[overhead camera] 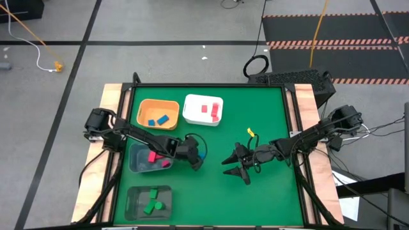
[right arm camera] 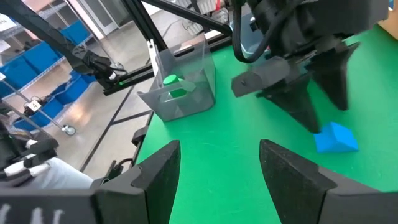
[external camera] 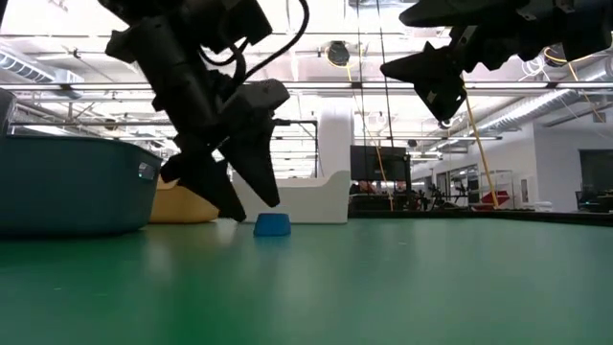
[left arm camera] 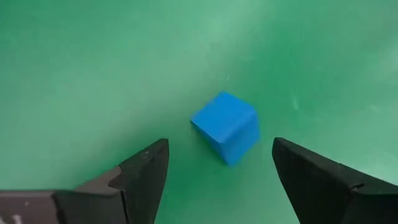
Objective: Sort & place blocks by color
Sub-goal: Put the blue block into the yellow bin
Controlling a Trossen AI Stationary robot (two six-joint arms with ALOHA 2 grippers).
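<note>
Between the wide-open, empty fingers of the left gripper [left arm camera: 217, 180] sits a blue block [left arm camera: 226, 126] on the green mat [left arm camera: 93, 74], so the pickup seems in hand: next, lower, close, carry to the orange bin [overhead camera: 157, 112].

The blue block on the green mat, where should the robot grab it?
Probably from straight above, pinching two opposite flat sides of the blue block. It sits loose on the mat, turned cornerwise between the open left gripper's fingers, so twisting the wrist first should square the grip.
</note>
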